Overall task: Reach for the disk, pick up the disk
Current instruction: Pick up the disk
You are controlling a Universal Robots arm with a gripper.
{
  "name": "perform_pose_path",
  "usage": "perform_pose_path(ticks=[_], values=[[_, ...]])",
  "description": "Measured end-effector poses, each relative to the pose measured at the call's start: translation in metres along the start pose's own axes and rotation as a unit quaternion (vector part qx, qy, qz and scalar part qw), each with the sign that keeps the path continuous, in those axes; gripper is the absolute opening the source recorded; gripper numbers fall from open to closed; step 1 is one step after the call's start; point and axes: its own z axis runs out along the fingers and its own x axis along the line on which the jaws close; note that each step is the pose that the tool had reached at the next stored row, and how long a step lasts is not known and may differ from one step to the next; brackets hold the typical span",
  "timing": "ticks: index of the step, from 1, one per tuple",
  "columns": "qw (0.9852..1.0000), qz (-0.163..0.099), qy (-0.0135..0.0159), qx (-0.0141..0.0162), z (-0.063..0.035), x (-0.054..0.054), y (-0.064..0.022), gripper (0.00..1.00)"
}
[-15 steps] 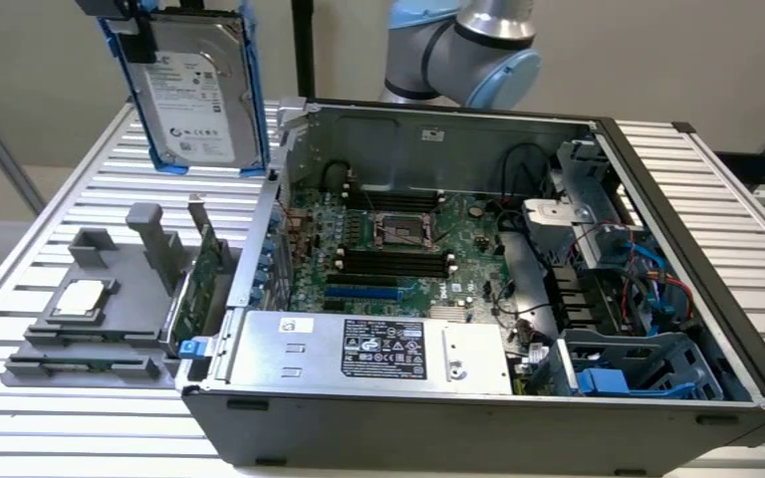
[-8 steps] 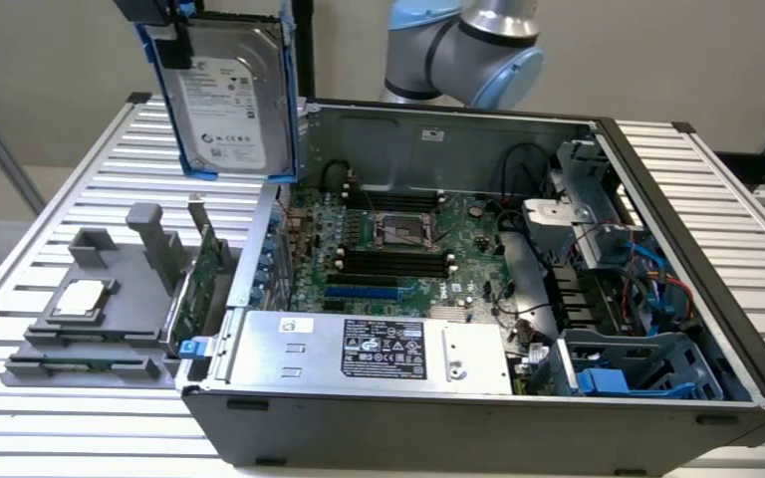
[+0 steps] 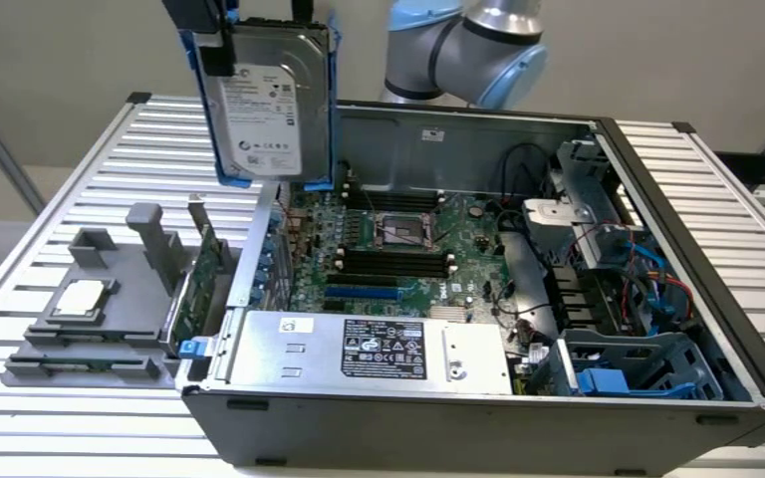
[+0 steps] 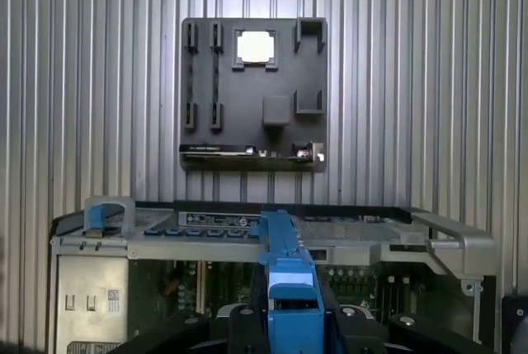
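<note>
Your tool was clamped across the upper end of the disk, which hung upright in the air above the open computer case, towards the exterior view's left. The disk was a stiff metal slab with a smooth printed label, probably hefty and shock-sensitive. The ribbed blue plastic frame on its narrow edges looked like the surest hold.
</note>
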Motion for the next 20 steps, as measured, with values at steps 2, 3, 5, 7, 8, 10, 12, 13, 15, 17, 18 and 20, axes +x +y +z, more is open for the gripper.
perform_pose_path(ticks=[2, 3, 5, 7, 8, 10, 12, 13, 15, 17, 18, 20], values=[[1.0, 0.0, -0.0005, -0.0001, 0.0, 0.002, -0.0088, 0.32], [1.0, 0.0, -0.0008, -0.0002, -0.0001, 0.003, -0.0129, 0.32], [1.0, 0.0, -0.0014, -0.0004, -0.0001, 0.006, -0.0215, 0.32], [1.0, 0.0, -0.0019, -0.0006, -0.0002, 0.008, -0.0304, 0.32], [1.0, 0.0, -0.0022, -0.0007, -0.0003, 0.009, -0.0345, 0.32], [1.0, 0.0, -0.003, -0.0009, -0.0002, 0.011, -0.0429, 0.32], [1.0, 0.0, -0.0045, -0.001, -0.0002, 0.013, -0.0509, 0.32], [1.0, 0.0, -0.0053, -0.001, -0.0002, 0.014, -0.0553, 0.32], [1.0, 0.0, -0.0071, -0.0011, -0.0002, 0.015, -0.0636, 0.32], [1.0, 0.0, -0.0088, -0.0011, -0.0002, 0.017, -0.072, 0.32], [1.0, 0.0, -0.0097, -0.0012, -0.0002, 0.018, -0.0763, 0.32], [0.9999, 0.0, -0.0113, -0.0012, -0.0001, 0.02, -0.0847, 0.32]])
